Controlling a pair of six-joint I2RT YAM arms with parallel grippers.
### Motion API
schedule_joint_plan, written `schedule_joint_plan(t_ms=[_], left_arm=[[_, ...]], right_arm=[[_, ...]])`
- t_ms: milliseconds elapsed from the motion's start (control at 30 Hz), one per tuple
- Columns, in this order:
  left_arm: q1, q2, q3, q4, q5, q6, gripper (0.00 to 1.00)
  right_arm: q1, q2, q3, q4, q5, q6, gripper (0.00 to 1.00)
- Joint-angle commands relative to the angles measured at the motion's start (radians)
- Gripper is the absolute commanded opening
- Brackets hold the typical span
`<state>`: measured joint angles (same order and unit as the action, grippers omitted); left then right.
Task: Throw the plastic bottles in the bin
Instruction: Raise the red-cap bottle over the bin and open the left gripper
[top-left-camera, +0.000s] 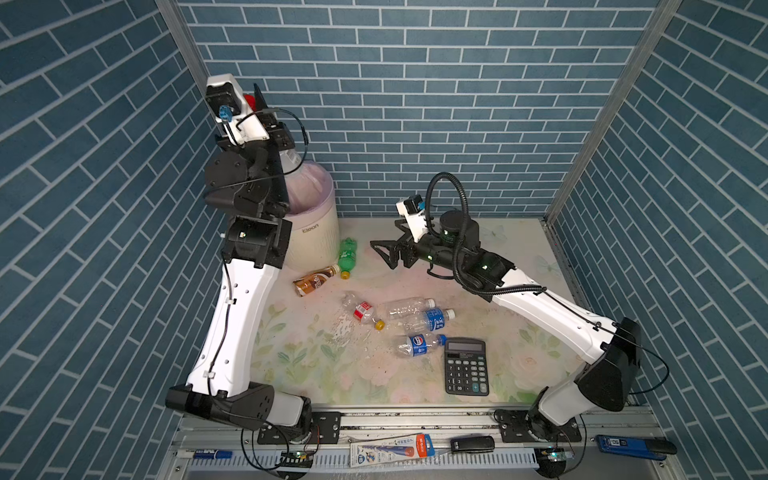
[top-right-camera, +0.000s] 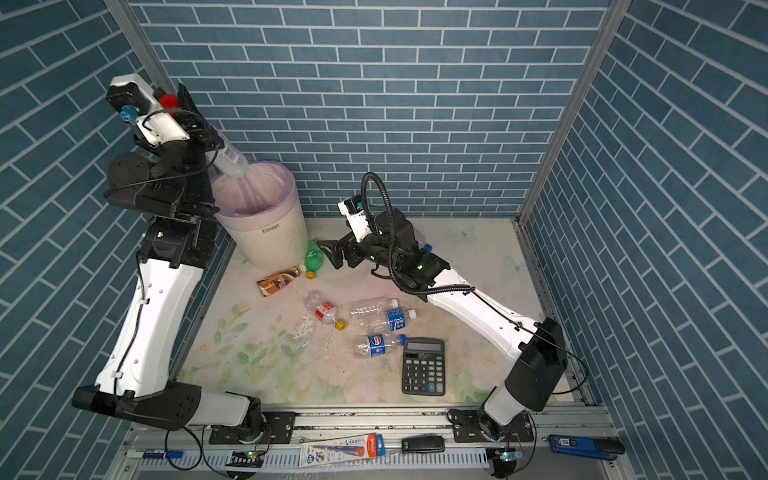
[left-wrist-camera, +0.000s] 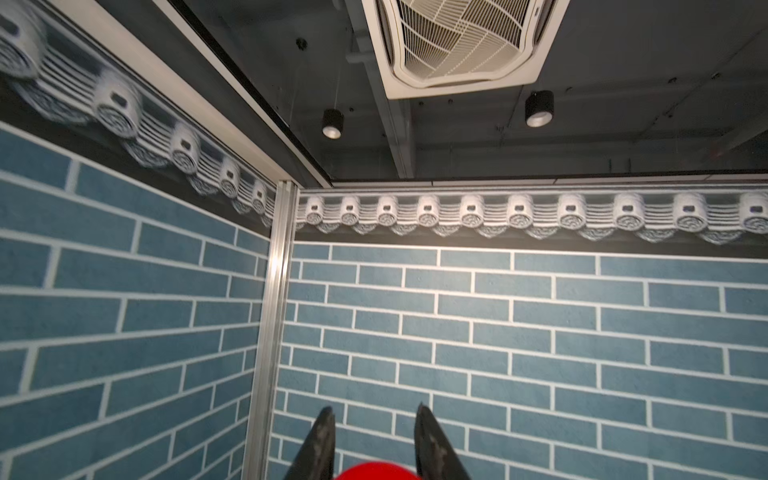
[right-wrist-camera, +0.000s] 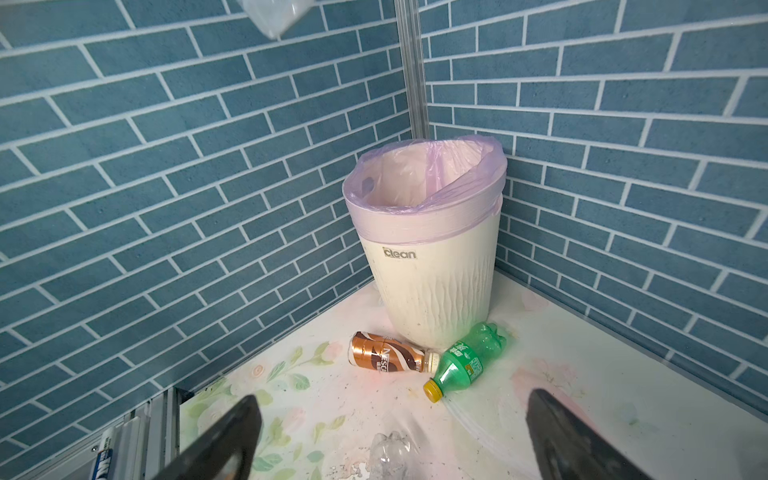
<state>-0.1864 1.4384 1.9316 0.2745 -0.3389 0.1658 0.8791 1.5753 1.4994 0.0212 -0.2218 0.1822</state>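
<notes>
My left gripper (left-wrist-camera: 374, 415) is raised high and points at the ceiling, clamped on 1 clear bottle (top-right-camera: 230, 160) with a white label. The left wrist view gives me only the 2 fingers (left-wrist-camera: 322, 440) and the red cap (left-wrist-camera: 376, 471) between them. Both top views show the rest: the body slants down past the wrist toward the bin (top-right-camera: 270, 241). The right wrist view catches just the bottle's base, high above the bin and off to 1 side, so I cannot tell whether it hangs over the opening.

The bin stands below this gripper in the back corner, its pink liner (right-wrist-camera: 424, 224) folded over the rim. At its foot lie the brown coffee bottle (right-wrist-camera: 390, 358) and the green bottle (right-wrist-camera: 467, 365), both ahead of my right gripper (top-left-camera: 381, 254), which is well above the table (top-left-camera: 519, 257), spread wide and empty. The green bottle's yellow cap points back toward those fingers.

The right wrist view shows the red-labelled bottle's crumpled clear end (right-wrist-camera: 388, 453) just under the gap. Only the top views show 3 more bottles behind this gripper: the bare clear bottle (top-left-camera: 409, 306), the blue-labelled bottle (top-left-camera: 432, 319) and the Pepsi bottle (top-left-camera: 417, 345), its cap just beside the calculator (top-left-camera: 465, 365). In a top view a blue cap (top-right-camera: 427, 248) peeks from behind the right wrist.
</notes>
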Motion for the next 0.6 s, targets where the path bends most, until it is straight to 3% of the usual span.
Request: schedule_joint_plan(t_ms=[0, 167, 200, 267, 333, 567], left_arm=[[0.05, 0.063, 0.068, -0.017, 0.015, 0.006, 0.3], [0.142, 0.271, 0.177, -0.137, 0.052, -0.122, 0.31], [0.166, 0.318, 0.197, -0.171, 0.059, -0.168, 0.39], [0.2, 0.414, 0.26, -0.282, 0.09, -0.253, 0.79], [0.199, 0.447, 0.251, -0.319, 0.091, -0.263, 0.99], [0.183, 0.416, 0.227, -0.374, 0.127, -0.311, 0.99]], right_arm=[[0.007, 0.033, 0.035, -0.006, -0.007, -0.036, 0.99], [0.007, 0.079, 0.072, -0.03, -0.029, -0.029, 0.99], [0.006, 0.082, 0.074, -0.032, -0.034, -0.027, 0.99], [0.007, 0.084, 0.074, -0.042, -0.036, -0.026, 0.99], [0.007, 0.079, 0.069, -0.05, -0.042, -0.032, 0.99], [0.005, 0.083, 0.046, -0.034, -0.027, -0.035, 0.99]])
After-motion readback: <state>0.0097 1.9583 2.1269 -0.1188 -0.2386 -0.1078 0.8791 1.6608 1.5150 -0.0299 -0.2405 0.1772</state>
